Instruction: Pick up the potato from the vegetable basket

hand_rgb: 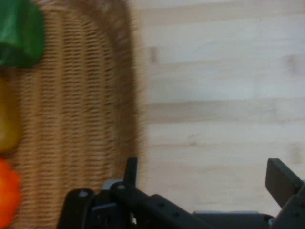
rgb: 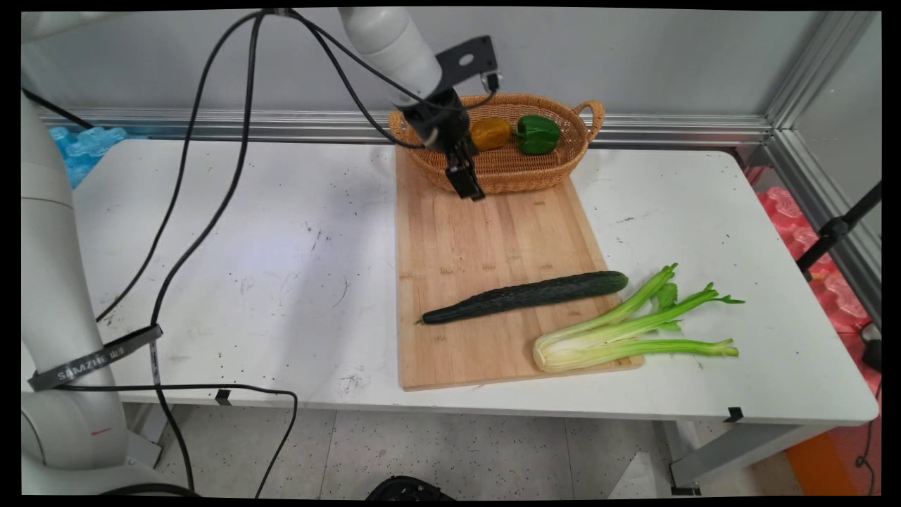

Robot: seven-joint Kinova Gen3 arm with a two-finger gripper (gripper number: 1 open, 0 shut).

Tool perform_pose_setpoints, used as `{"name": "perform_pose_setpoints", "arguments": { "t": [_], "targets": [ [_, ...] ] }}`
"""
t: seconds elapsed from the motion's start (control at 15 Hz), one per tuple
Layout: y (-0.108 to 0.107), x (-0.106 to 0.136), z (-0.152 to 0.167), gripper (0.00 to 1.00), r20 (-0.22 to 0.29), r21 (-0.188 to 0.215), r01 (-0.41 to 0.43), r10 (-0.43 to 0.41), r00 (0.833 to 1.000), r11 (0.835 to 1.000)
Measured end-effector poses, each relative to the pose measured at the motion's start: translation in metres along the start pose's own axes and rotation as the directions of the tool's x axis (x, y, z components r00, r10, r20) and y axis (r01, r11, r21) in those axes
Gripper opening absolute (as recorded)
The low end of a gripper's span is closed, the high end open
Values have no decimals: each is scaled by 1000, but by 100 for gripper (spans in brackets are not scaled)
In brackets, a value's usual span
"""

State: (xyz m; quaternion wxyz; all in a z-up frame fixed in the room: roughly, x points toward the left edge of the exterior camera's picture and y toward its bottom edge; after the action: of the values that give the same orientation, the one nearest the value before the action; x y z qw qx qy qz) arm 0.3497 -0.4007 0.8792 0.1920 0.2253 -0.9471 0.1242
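My gripper hangs above the near rim of a wicker basket, at the far end of a wooden cutting board. It is open and holds nothing; in the hand view the gripper has bare board between its fingers. The basket holds a green pepper, a yellow pepper and, in the hand view, an orange one beside the yellow pepper. A dark cucumber lies across the board's near half.
A celery bunch lies over the board's near right corner, its leaves on the white table. Black cables hang over the table's left side. A black stand leg crosses beyond the right edge.
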Motion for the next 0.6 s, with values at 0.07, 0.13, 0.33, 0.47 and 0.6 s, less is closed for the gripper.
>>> {"name": "perform_pose_setpoints", "arguments": {
  "t": [0.07,0.13,0.33,0.47,0.6],
  "targets": [
    [-5,-2,-1,100,2,8,0,0,1000,1000],
    [-13,-4,-2,100,3,20,-1,1,1000,1000],
    [-42,-7,-4,100,-6,63,1,0,1000,998],
    [-61,-5,-3,100,-23,90,11,-9,1000,996],
    [-77,-2,-1,100,-41,109,22,-17,999,994]
  ]
}}
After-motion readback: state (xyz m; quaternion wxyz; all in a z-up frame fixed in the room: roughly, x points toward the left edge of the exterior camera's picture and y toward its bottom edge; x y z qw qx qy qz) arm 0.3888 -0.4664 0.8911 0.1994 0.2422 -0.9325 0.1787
